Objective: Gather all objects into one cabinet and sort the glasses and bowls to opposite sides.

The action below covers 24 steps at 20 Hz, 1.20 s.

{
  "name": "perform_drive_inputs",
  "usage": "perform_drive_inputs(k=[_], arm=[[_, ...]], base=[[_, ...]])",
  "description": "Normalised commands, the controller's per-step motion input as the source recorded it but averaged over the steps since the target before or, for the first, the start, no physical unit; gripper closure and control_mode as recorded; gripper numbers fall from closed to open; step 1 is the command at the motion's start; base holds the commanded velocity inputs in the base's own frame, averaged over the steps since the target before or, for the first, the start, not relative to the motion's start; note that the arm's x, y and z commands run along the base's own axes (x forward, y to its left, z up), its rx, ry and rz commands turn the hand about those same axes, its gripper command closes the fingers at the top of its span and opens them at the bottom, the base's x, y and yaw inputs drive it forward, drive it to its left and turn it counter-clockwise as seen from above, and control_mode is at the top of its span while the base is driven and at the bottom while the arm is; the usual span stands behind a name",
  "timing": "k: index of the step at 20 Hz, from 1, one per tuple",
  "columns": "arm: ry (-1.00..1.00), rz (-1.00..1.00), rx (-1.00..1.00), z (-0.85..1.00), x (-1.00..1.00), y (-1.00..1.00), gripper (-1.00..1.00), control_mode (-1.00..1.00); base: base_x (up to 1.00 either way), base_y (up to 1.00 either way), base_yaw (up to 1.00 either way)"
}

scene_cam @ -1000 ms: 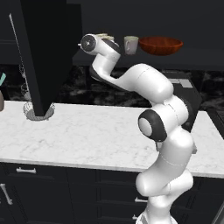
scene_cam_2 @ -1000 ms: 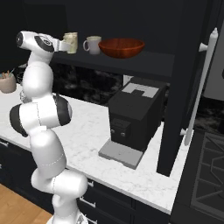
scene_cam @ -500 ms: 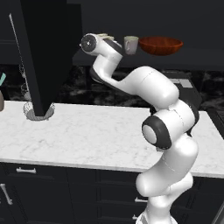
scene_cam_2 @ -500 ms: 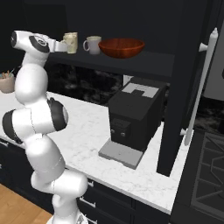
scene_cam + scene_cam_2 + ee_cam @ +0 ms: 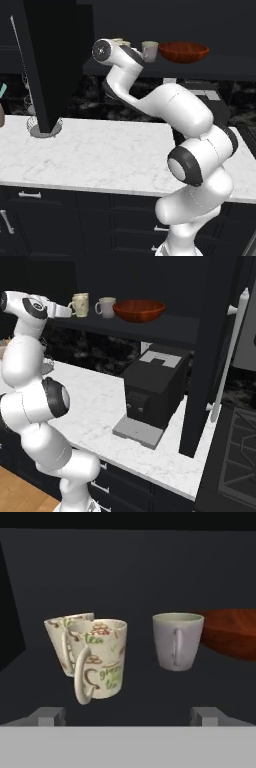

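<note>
So the white arm's two-finger gripper [image 5: 128, 716] is up at the dark flat shelf [image 5: 150, 326] of the black wall cabinet, and its jaws are spread wide with nothing between them; in the hand view the two grey finger tips [image 5: 48, 716] sit far apart at the bottom. Right in front of them stand two cream tapered mugs with green and brown lettering: the nearer cream printed mug [image 5: 100, 659] is upright with its handle facing the camera, and the second cream printed mug [image 5: 62, 639] is just behind it, leaning (can't tell if the two actually touch, they overlap in the view). A little to the side, clearly apart from that pair, is a plain greyish-white cup [image 5: 176, 641] with its handle also pointing this way. Next to that cup sits the wide glossy red-brown bowl [image 5: 227, 632], partly behind it in the hand view. From the right base view, the row on the shelf reads cream mugs, grey cup, bowl, going away from the gripper. Below the shelf there's a white marble countertop [image 5: 100, 406] with a black boxy coffee machine [image 5: 152, 393] on it.
</note>
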Motion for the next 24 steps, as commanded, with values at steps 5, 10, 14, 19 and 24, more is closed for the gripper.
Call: perform_drive_inputs(k=[5, 10, 14, 19, 24], arm=[[0.0, -0.06, 0.12, 0.18, -0.96, -0.13, -1.0, -1.0], [0.0, -0.09, 0.19, 0.27, -0.84, -0.39, -1.0, -1.0], [0.0, -0.11, 0.19, 0.32, -0.46, -0.69, -1.0, -1.0], [-0.02, -0.05, 0.24, 0.08, -0.41, -0.91, -1.0, -1.0], [-0.06, 0.0, 0.3, 0.0, -0.18, -1.0, -1.0, -1.0]], base=[[0.0, 0.0, 0.0], [0.0, 0.0, 0.0], [0.0, 0.0, 0.0], [0.0, 0.0, 0.0], [0.0, 0.0, 0.0]])
